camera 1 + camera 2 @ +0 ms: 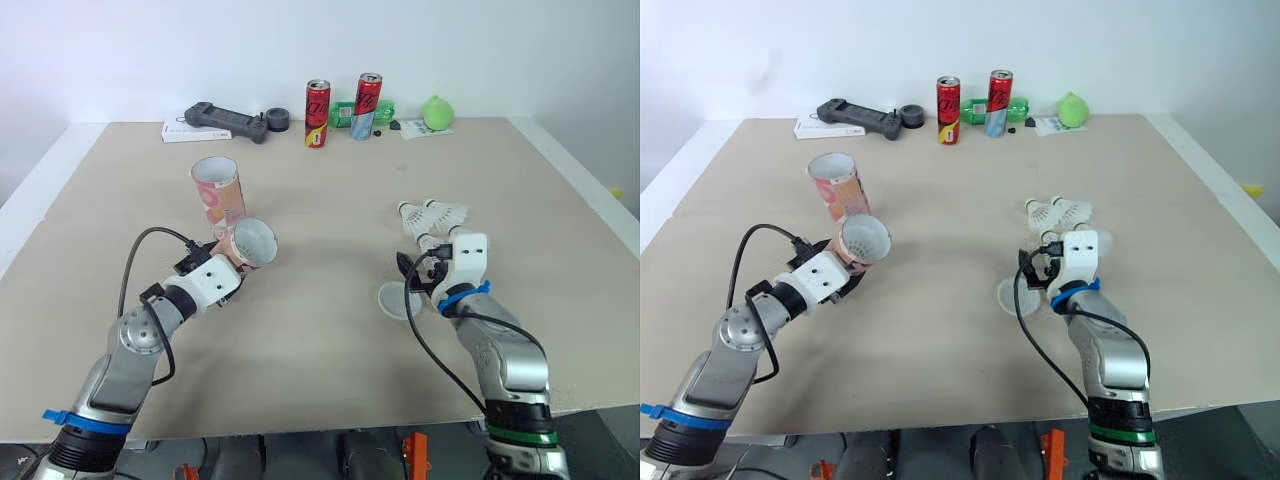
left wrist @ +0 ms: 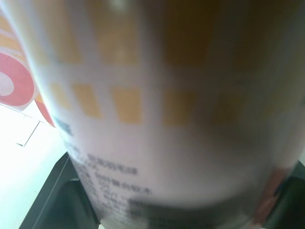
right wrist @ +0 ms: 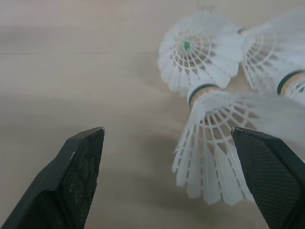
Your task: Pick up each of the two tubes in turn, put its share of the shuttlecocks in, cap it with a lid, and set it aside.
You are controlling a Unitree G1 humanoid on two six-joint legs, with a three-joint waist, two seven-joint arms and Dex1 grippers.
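Pink-and-orange printed tube, open mouth tilted, is clamped in the left gripper at left. Second tube stands just beyond. Right gripper is spread beside white shuttlecocks. Tan table, white wall.

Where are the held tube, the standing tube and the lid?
held tube [image 1: 252,244]: left eye view, its open mouth.
standing tube [image 1: 219,198]: left eye view, printed side wall.
lid [image 1: 392,300]: left eye view, flat middle.
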